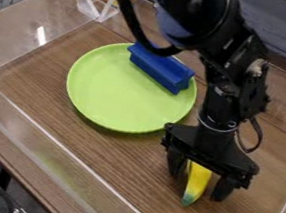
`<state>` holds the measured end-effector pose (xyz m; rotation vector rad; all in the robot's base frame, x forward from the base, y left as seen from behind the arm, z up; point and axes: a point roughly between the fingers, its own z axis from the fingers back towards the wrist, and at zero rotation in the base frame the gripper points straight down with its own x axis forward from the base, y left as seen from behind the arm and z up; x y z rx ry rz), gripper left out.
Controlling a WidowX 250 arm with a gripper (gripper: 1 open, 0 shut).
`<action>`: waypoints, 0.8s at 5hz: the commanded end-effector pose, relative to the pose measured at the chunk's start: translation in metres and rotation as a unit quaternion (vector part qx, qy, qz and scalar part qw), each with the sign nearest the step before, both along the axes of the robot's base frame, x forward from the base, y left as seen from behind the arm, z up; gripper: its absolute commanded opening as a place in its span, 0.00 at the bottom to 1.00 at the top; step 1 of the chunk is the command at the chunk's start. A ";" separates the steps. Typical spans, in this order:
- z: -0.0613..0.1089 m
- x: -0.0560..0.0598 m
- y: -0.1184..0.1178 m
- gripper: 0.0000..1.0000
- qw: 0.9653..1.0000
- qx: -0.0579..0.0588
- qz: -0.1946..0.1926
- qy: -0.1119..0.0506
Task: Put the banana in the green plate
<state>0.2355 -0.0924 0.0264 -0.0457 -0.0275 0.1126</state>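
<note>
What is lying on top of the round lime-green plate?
A blue rectangular block lies on the round lime-green plate, at its far rim. Whatever is under the block is hidden. The small yellow banana lies outside it.

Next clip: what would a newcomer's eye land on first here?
The black robot arm's gripper at lower right, its open jaws straddling the small yellow banana on the wooden table. Next, the large round lime-green plate at centre left, with a blue rectangular block lying on its far rim.

Black arm [231,81] vertical — jaws spread, pointing down
</note>
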 end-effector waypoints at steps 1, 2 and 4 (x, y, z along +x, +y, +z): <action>0.004 0.002 -0.003 1.00 1.000 -0.004 -0.003 -0.008; 0.004 0.002 -0.003 1.00 1.000 -0.004 -0.003 -0.008; 0.005 0.002 -0.004 1.00 1.000 -0.003 -0.004 -0.007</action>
